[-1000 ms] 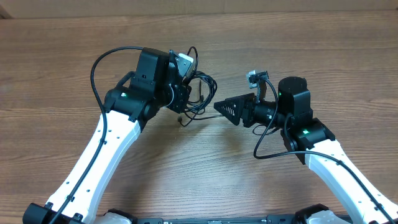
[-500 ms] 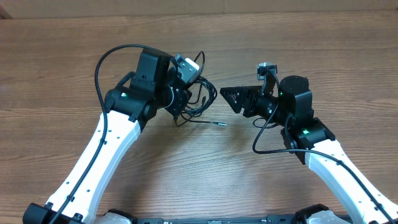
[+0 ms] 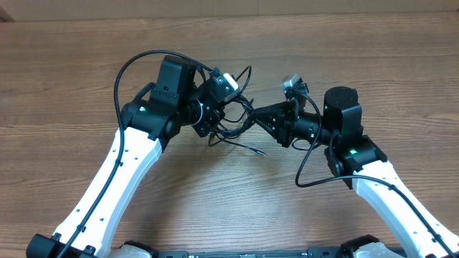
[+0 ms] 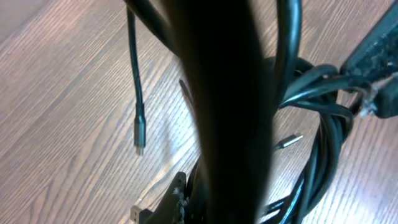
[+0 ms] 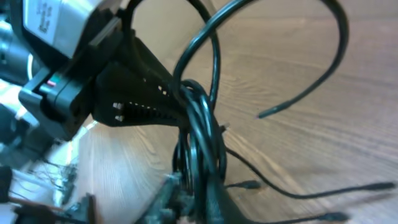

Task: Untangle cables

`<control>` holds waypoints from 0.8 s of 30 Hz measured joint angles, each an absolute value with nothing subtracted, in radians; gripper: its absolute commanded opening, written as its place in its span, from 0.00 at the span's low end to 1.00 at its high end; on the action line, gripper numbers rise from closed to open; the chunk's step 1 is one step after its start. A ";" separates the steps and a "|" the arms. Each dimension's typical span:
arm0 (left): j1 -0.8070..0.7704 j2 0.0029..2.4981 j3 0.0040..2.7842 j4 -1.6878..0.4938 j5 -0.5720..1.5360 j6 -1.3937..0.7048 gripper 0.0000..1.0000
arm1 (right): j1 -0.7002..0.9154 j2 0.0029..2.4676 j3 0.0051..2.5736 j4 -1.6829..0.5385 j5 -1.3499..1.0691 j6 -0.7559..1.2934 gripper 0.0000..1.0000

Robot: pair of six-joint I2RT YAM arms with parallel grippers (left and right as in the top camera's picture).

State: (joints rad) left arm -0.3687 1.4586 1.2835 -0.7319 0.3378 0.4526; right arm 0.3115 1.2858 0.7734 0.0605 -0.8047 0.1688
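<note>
The cables (image 3: 235, 120) are thin black cords bunched in a tangle between my two arms, well above the wooden table (image 3: 79, 79). My left gripper (image 3: 217, 115) is shut on the tangle's left side. From the right, my right gripper (image 3: 254, 116) has its fingers shut on the same bundle. In the right wrist view the bundle (image 5: 200, 127) runs down into my right gripper (image 5: 198, 196), and the left gripper's black fingers (image 5: 140, 93) meet it from the left. One loose end (image 3: 252, 149) hangs above the table. A small plug (image 4: 138, 132) hangs free in the left wrist view.
Thick black arm wires (image 3: 133, 68) (image 3: 305, 168) loop over the left arm and beside the right arm. Both white forearms (image 3: 122, 179) run towards the table's near edge. A long stiff cord end (image 5: 305, 93) arcs over the bundle.
My right gripper has shut on the tangle. My left gripper has turned and shifted slightly right with the tangle, and the loose end has slid right.
</note>
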 measured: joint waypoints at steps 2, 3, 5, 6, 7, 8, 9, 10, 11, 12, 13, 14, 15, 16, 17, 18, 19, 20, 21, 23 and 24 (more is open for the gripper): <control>-0.368 1.459 1.283 -0.732 0.344 0.448 0.04 | 0.311 1.286 0.773 0.060 -0.818 0.163 0.04; -0.368 1.459 1.283 -0.732 0.345 0.444 0.04 | 0.310 1.286 0.773 0.060 -0.828 0.160 0.04; -0.368 1.459 1.283 -0.732 0.349 0.439 0.04 | 0.310 1.286 0.773 0.060 -0.851 0.156 0.04; -0.368 1.459 1.283 -0.732 0.349 0.436 0.04 | 0.310 1.286 0.773 0.060 -0.855 0.156 0.04; -0.368 1.459 1.283 -0.732 0.350 0.426 0.04 | 0.310 1.286 0.773 0.060 -0.864 0.156 0.04; -0.368 1.459 1.283 -0.731 0.352 0.419 0.04 | 0.310 1.286 0.773 0.060 -0.869 0.156 0.04; -0.368 1.459 1.283 -0.728 0.353 0.414 0.04 | 0.310 1.286 0.773 0.061 -0.876 0.157 0.06; -0.368 1.459 1.283 -0.720 0.356 0.402 0.04 | 0.310 1.286 0.773 0.061 -0.881 0.156 0.07; -0.368 1.459 1.283 -0.716 0.357 0.394 0.04 | 0.310 1.286 0.773 0.062 -0.885 0.156 0.08; -0.368 1.459 1.283 -0.714 0.361 0.387 0.04 | 0.310 1.286 0.773 0.061 -0.888 0.156 0.09; -0.368 1.459 1.283 -0.713 0.365 0.384 0.04 | 0.310 1.286 0.773 0.060 -0.889 0.156 0.14; -0.368 1.459 1.283 -0.712 0.377 0.377 0.04 | 0.310 1.286 0.773 0.061 -0.894 0.157 0.19; -0.369 1.459 1.283 -0.711 0.394 0.372 0.04 | 0.310 1.286 0.773 0.062 -0.900 0.155 0.20; -0.369 1.459 1.283 -0.710 0.400 0.370 0.04 | 0.310 1.286 0.773 0.062 -0.902 0.152 0.25; -0.369 1.459 1.283 -0.710 0.406 0.369 0.04 | 0.310 1.286 0.773 0.062 -0.904 0.153 0.28; -0.370 1.459 1.283 -0.710 0.412 0.369 0.04 | 0.309 1.286 0.773 0.062 -0.908 0.157 0.31; -0.373 1.459 1.283 -0.709 0.413 0.368 0.04 | 0.309 1.286 0.773 0.062 -0.909 0.150 0.35; -0.377 1.459 1.283 -0.709 0.416 0.368 0.04 | 0.309 1.286 0.773 0.061 -0.912 0.155 0.40; -0.381 1.459 1.283 -0.707 0.419 0.366 0.04 | 0.309 1.286 0.773 0.062 -0.913 0.155 0.44; -0.391 1.459 1.283 -0.705 0.426 0.365 0.04 | 0.309 1.286 0.773 0.060 -0.916 0.150 0.50; -0.397 1.459 1.283 -0.702 0.429 0.365 0.04 | 0.309 1.286 0.773 0.060 -0.917 0.151 0.52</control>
